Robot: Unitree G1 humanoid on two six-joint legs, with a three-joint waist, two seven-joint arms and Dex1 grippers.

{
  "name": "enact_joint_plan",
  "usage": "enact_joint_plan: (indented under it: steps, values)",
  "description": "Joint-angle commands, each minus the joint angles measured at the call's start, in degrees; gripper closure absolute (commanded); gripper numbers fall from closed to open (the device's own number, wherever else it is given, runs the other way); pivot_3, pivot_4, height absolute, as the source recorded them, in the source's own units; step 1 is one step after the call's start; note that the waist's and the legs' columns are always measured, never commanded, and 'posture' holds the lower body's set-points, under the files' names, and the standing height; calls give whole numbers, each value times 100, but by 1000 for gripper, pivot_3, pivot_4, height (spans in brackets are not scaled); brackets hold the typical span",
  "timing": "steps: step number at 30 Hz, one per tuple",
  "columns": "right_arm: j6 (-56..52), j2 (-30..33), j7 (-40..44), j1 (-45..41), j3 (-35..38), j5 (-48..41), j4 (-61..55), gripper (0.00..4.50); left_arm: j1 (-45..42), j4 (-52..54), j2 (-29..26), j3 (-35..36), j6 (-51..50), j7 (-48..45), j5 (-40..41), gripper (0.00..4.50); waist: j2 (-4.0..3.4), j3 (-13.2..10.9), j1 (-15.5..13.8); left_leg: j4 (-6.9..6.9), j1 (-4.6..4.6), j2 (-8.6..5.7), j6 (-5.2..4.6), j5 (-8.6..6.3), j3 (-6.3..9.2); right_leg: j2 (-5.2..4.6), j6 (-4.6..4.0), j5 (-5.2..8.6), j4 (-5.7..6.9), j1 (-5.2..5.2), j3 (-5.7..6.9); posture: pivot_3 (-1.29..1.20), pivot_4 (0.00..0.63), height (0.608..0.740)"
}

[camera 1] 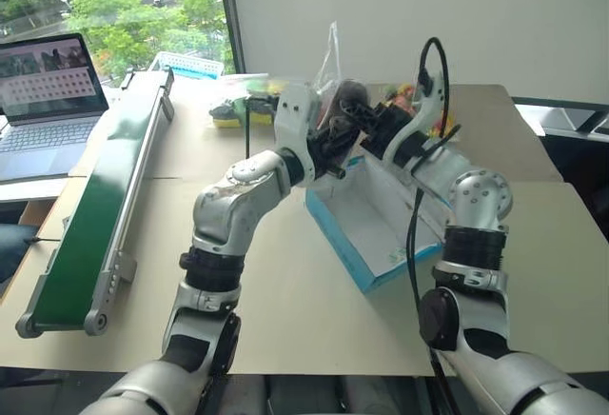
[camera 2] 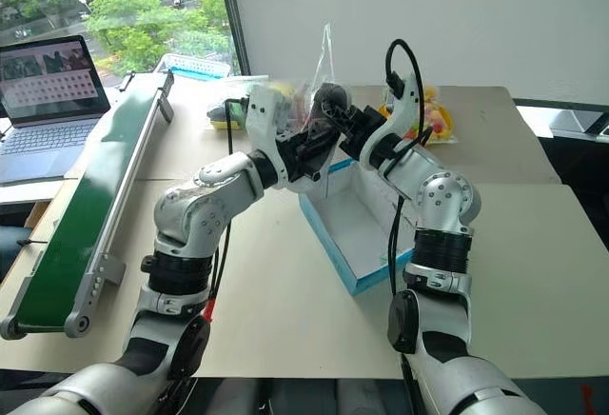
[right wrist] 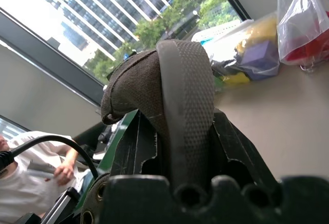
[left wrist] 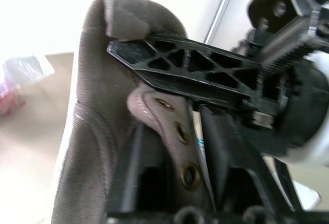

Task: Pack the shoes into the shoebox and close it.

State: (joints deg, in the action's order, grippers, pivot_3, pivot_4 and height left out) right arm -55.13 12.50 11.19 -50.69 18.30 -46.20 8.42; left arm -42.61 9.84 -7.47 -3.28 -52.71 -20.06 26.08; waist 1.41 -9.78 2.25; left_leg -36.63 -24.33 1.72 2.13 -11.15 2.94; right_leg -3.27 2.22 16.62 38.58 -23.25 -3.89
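Note:
A grey-brown shoe (camera 1: 344, 99) hangs in the air over the far end of the open teal-blue shoebox (camera 1: 366, 223), which lies on the table with its white inside showing. My right gripper (right wrist: 180, 126) is shut on the shoe (right wrist: 154, 80), pinching its heel end from the right. My left gripper (left wrist: 175, 124) comes in from the left; its fingers (left wrist: 226, 157) stand slightly apart on either side of the shoe's eyelet flap (left wrist: 177, 131), so it is open. One black finger of the right gripper crosses the shoe in the left wrist view.
A long green conveyor (camera 1: 95, 206) runs along the table's left side, with a laptop (camera 1: 48, 101) beyond it. Clear bags of colourful items (camera 1: 419, 101) and a yellow-and-black thing (camera 1: 228, 115) lie at the back. A seated person (right wrist: 31, 183) shows in the right wrist view.

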Motion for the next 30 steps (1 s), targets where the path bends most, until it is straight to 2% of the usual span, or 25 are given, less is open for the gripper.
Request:
enact_joint_plan:
  steps: [1,3,5,7,10,11,18,23,30]
  values:
    - [-67,477,27,-577,309,-167,-90,3809,-8,399,-52,660,-816,-65,809,1689,0,-1,-11,0,0,1,0,0,2,0,0,0,-3,1,2,0,150,740]
    - [-175,725,-25,-1035,442,-234,185,3809,28,391,-129,1262,-1313,-150,1409,1689,-12,-10,27,-3,-2,1,0,0,0,0,0,0,-3,1,1,0,150,740]
    - [-339,1038,171,-1401,180,-10,372,3809,194,473,-558,1295,-1410,-426,1468,1689,-30,-23,64,-6,1,3,-1,0,-3,2,0,0,-1,-1,-1,0,150,740]
    - [-508,1263,356,-1639,-84,151,507,3809,308,544,-893,1224,-1385,-569,1468,1689,-40,-28,100,4,5,7,-3,-1,-2,9,-2,1,-1,-3,-3,0,150,740]
    - [-983,1636,1081,-1829,-907,250,314,3809,704,900,-1794,498,-808,-1182,1021,1689,-40,-28,131,33,14,14,-2,-1,0,16,-5,3,-14,-1,-3,0,150,740]
    - [-1133,1724,1353,-1826,-1117,218,230,3809,768,950,-1922,364,-622,-1258,910,1689,-40,-28,137,34,14,13,-2,-1,-1,14,-5,3,-15,0,-4,0,150,740]
    - [-1167,2276,2636,-1570,-2692,923,186,3809,646,1053,-1882,287,-173,-1233,801,1689,-39,-30,-5,9,1,7,0,1,1,8,-4,3,-19,3,-1,0,150,740]
    - [-335,2674,3355,-1416,-4003,2104,269,3809,811,1390,-1817,234,-215,-1103,832,1689,-39,-30,-6,8,-7,7,-3,-1,1,6,-3,2,-32,1,1,0,150,740]
    - [860,2680,3828,-1160,-4816,3416,931,3809,1062,1712,-1728,171,-298,-859,811,1689,-38,-30,37,6,-2,9,-3,-1,0,7,-3,2,-26,2,-1,0,150,740]
